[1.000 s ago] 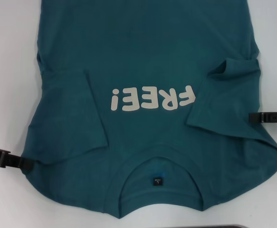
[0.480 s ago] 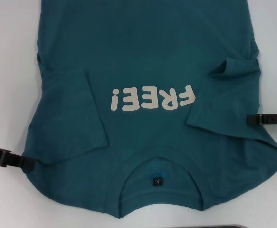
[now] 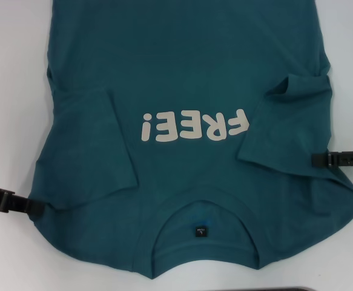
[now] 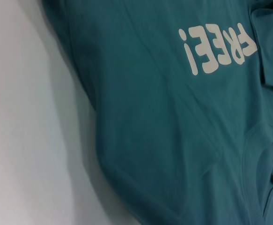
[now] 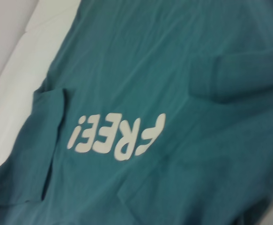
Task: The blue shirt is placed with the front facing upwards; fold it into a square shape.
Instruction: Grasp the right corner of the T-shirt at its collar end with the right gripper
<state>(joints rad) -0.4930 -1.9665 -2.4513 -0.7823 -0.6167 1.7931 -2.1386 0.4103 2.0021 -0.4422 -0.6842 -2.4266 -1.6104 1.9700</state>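
Head view shows you the blue shirt (image 3: 188, 91) lying front up on the white table (image 3: 13, 91), collar nearest the robot, its white "FREE!" lettering (image 3: 194, 126) reading upside down, and both short sleeves already folded in over the chest. Your left gripper (image 3: 9, 202) sits low at the shirt's left shoulder edge, its tip touching or just under that edge; your right gripper (image 3: 339, 159) reaches in from the right, its tip at the outer edge of the folded right sleeve (image 3: 291, 127). You cannot tell from any view how far either gripper's fingers are parted or whether they hold cloth; only dark slim arm segments show. The main risk, as I judge it, is uneven pickup: the 2 grippers sit at different heights along the shirt, so if you lift together the fold line may run skewed and the result will not be square. A grip on the sleeve layer alone could also peel that sleeve back open. The fabric looks like soft matte knit cotton, limp and likely to sag and wrinkle; shallow creases already run near the right sleeve, which stands slightly puckered. The ribbed collar (image 3: 200, 203) curves thickly round a small dark neck label (image 3: 200, 231). The print looks smooth and rubbery.
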